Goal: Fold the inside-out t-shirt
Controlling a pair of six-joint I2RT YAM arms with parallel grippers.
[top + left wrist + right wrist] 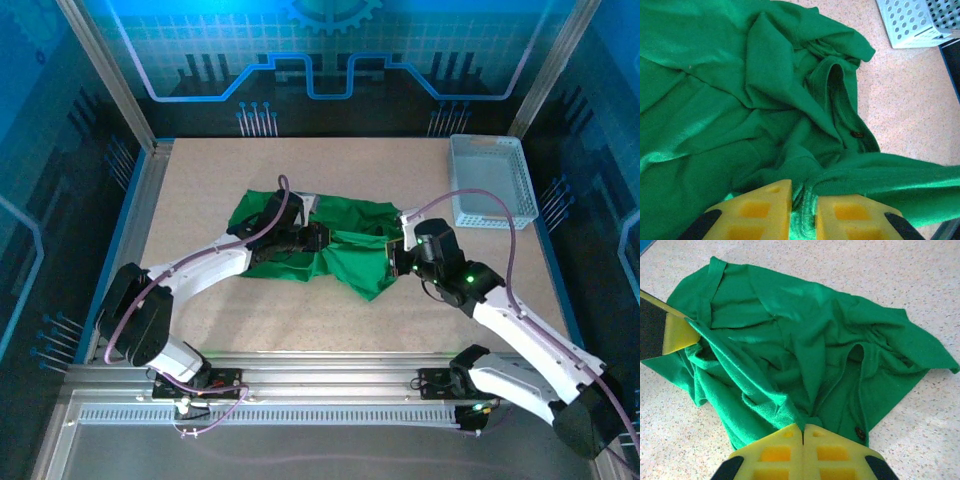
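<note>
Your left end effector (pixel 802 192): pads narrowly apart, with a ridge of the inside-out t-shirt (pixel 740 100) bunched between them.
Your right end effector (pixel 803 430): pads pressed together, pinching a fold of the same shirt at their tips.
Shirt: crumpled, spread ahead of both end effectors on the bench (pixel 920 285).
White mesh basket (pixel 490 180): beyond your right end effector, apart from the shirt.

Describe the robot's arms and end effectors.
The left arm and right arm are white with black joints, each trailing a lilac cable. Green lights glow on the right one. The left end effector and right end effector have blocky yellow fingers with recessed pockets.
</note>
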